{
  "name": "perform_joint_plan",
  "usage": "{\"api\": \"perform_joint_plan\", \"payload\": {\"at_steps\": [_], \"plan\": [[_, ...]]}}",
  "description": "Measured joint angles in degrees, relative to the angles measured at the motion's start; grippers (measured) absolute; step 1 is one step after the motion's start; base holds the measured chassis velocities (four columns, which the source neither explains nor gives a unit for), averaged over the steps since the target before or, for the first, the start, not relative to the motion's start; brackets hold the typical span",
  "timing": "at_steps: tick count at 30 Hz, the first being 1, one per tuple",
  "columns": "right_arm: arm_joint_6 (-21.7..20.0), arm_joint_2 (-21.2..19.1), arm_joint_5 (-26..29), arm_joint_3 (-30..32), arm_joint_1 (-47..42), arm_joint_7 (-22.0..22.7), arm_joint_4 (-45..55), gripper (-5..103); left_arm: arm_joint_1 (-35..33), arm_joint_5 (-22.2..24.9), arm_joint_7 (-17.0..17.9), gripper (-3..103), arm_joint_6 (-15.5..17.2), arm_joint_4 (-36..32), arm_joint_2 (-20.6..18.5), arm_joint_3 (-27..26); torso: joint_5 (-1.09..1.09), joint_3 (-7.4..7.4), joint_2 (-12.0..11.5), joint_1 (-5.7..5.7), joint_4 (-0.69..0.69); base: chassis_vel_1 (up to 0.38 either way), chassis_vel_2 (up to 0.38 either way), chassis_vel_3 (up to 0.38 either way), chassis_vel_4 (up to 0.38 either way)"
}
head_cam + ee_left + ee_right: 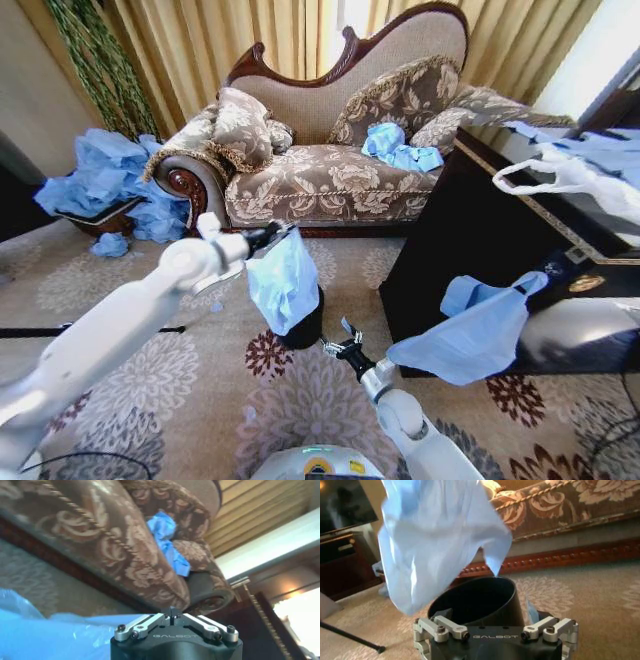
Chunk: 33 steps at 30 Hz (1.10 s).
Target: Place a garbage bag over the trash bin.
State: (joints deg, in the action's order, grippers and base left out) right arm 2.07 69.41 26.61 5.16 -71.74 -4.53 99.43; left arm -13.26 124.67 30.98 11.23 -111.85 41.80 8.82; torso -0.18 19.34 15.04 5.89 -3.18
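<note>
Left hand (283,231) dangles garbage bag (284,280) over trash bin (304,326).

A patterned sofa (330,170) is carrying crumpled blue bags (398,147) (more are heaping by its armrest (110,185)); a white bag (575,175) is lying on the dark counter (480,250).

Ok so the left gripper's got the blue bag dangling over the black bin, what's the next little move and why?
Probably move the left gripper a bit toward the right one. It is shut on the garbage bag, which hangs with its lower end over the trash bin rim. The right gripper waits open next to the bin.
</note>
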Motion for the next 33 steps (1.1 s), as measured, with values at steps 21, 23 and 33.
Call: {"api": "perform_joint_plan", "payload": {"at_steps": [21,23,33], "plan": [[-3.6,-1.8,11.3,5.1,-2.6,3.1,9.9,100,4.7,-0.9,0.3,0,-0.7,3.0,5.2,5.1,-0.02,-0.01,0.0,-0.01,0.02,0.000,0.000,0.000,0.000],[-3.7,-1.7,11.3,5.1,-3.1,3.1,10.3,100,4.8,-1.1,0.3,0,-0.7,3.2,5.5,5.4,-0.02,-0.01,0.0,-0.01,0.01,0.000,0.000,0.000,0.000],[-5.6,2.1,11.1,0.2,-3.1,9.9,11.7,100,6.0,-1.8,2.4,0,-1.6,4.9,8.9,7.3,-0.02,-0.01,0.0,-0.01,0.02,0.000,0.000,0.000,0.000]]}}
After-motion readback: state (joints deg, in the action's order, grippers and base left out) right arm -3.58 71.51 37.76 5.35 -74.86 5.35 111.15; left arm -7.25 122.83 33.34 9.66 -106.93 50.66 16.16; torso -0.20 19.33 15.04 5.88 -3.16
